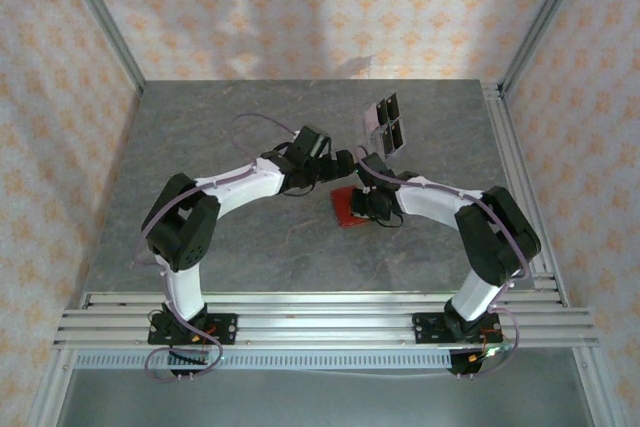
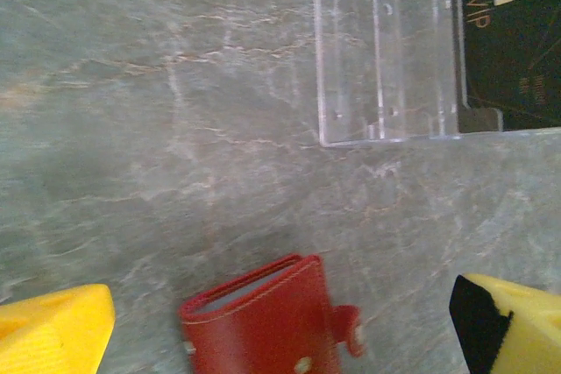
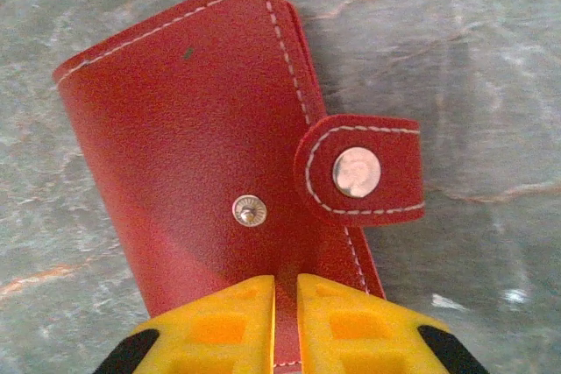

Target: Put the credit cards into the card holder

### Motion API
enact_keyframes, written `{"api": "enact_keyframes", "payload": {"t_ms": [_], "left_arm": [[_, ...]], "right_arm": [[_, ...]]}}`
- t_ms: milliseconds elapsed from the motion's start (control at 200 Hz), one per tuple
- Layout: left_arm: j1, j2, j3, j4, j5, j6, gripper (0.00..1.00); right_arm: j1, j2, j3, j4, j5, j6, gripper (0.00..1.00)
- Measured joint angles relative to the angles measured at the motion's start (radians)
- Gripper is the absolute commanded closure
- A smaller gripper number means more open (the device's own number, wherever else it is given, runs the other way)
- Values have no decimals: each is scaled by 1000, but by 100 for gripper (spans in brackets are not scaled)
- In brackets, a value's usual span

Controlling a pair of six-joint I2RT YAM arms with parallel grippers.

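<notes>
The card holder [image 2: 263, 326] lies near a clear plastic stand [image 2: 381, 59].

Table [image 1: 250, 247]: grey stone-look top with pale veins.
Clear plastic stand [image 2: 377, 50]: transparent, upright dividers forming slots, standing on the table.
Walls [image 1: 300, 7]: pale paper with a repeating orange motif, on three sides.
Rails [image 1: 330, 312]: aluminium bars along the table's near edge.

White arms [image 1: 245, 185] with black joints, yellow fingers [image 3: 351, 326] tipped black

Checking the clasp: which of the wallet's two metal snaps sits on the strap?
The larger shiny snap on the strap past the card holder's edge; the smaller stud sits on the cover.
</notes>
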Motion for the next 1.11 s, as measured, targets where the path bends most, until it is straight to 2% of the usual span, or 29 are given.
{"api": "enact_keyframes", "payload": {"t_ms": [390,636,891,1106], "left_arm": [[-19,65,11,112,67,-74,0],[-31,61,-4,132,33,-103,0],[-48,-6,75,-169,-171,35,0],[-48,-14,56,-252,-201,139,0]], "right_arm": [[-13,0,-51,112,-67,77,88],[-14,-1,-61,140,-74,105,88],[-9,-1,-67,158,-86,105,88],[-9,-1,-68,160,-90,105,88]]}}
